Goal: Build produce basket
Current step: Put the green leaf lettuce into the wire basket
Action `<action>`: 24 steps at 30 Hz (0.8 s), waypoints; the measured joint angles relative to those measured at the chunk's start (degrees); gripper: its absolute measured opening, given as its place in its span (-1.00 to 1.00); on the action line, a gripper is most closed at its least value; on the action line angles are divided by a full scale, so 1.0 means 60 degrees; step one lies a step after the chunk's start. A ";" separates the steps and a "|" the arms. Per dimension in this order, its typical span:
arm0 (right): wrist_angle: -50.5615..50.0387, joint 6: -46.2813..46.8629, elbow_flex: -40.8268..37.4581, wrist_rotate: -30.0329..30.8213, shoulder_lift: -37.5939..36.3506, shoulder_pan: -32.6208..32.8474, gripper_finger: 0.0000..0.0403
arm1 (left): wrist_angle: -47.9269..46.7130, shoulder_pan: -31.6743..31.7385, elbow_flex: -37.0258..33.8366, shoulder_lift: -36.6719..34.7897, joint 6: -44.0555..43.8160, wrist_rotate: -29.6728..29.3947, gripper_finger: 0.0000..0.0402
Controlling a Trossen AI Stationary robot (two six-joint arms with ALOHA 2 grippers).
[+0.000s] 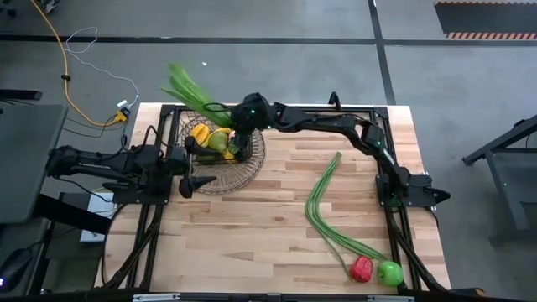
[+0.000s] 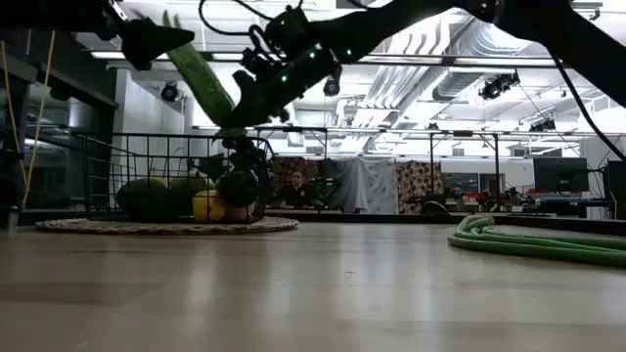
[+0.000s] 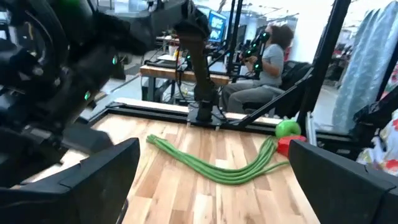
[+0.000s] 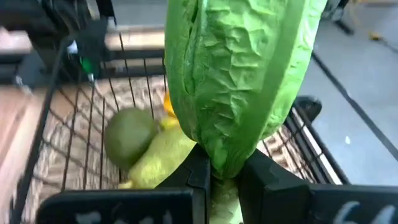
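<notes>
The dark wire basket [image 1: 220, 159] stands on a round woven mat at the table's far left. It holds green pears [image 4: 134, 134] and yellow fruit [image 1: 201, 132]. My right gripper [image 4: 221, 180] hangs over the basket, shut on the leafy greens [image 1: 189, 86]. My left gripper [image 1: 191, 183] stands open beside the basket's near left side with nothing between its fingers. The long green beans [image 1: 323, 201] lie on the table right of the middle. A red pepper [image 1: 361, 268] and a green apple [image 1: 390, 273] sit near the front right edge. My right gripper pinches the stem end [image 4: 219, 168] of the leafy greens between its two fingers. The fingers come from the table's right, slanting down. The greens stick out past the fingertips, tilted up toward the far left [image 2: 201, 73], lifted clear above the basket.
Black frame rails [image 1: 394, 243] run along the table's edges. Bare wooden table [image 1: 252, 235] lies between the basket and the beans. Beyond the table a seated person [image 3: 267, 62] shows in the room.
</notes>
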 joint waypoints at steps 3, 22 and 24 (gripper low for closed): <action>-0.0904 -0.0276 0.0414 0.0070 -0.0118 0.0018 -0.86 | -0.0223 -0.0228 0.0000 0.0000 0.0045 -0.0405 0.99; 0.5546 0.1050 -1.0205 0.1380 -0.7308 0.1501 -0.86 | -0.0477 -0.1054 -0.0004 -0.0469 0.0346 -0.3335 0.99; 0.6543 0.1058 -1.1039 0.1345 -0.7624 0.1816 -0.86 | -0.0641 -0.1054 -0.0004 -0.0455 0.0183 -0.3556 0.99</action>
